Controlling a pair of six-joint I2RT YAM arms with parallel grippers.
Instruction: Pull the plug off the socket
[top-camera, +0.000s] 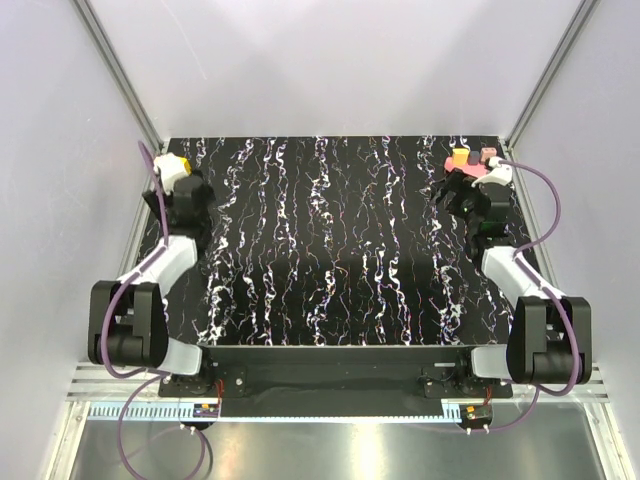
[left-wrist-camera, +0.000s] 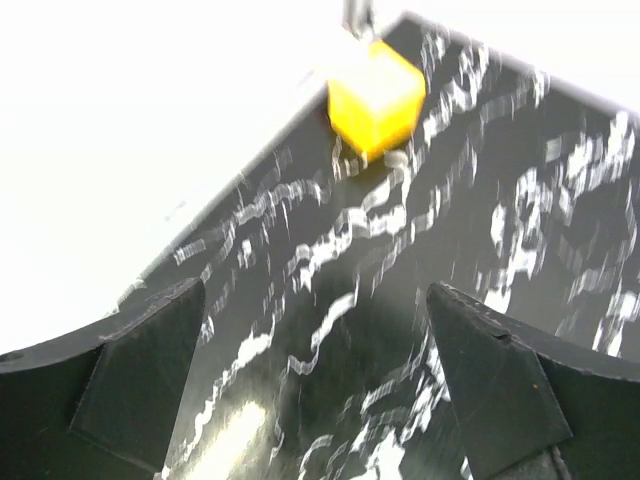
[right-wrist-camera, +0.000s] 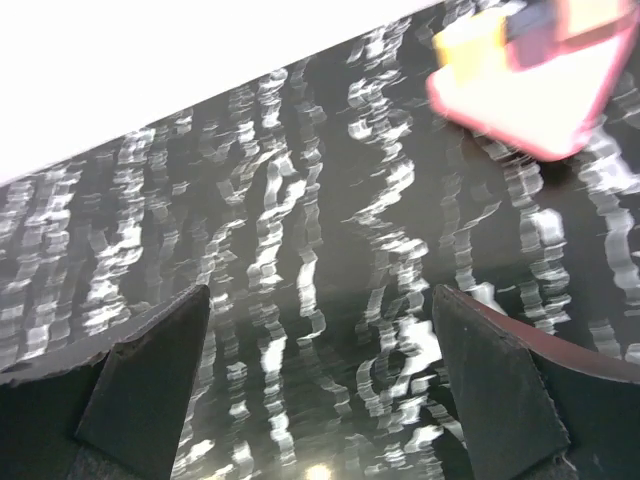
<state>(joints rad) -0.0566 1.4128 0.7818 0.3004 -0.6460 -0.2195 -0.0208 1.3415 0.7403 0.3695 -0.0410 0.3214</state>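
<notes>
Right gripper, short of the pink socket (right-wrist-camera: 540, 100), and left gripper (left-wrist-camera: 315, 370), at the far left, both gape wide, empty.

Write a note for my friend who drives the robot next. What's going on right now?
Left gripper: open, empty, near the far left corner of the table, short of a loose yellow cube.
Right gripper: open, empty, short of the pink socket at the far right.
Yellow plug: seems to sit on the socket.
Done: no pull that I can see.
Left to do: grip the plug and pull it off.
</notes>
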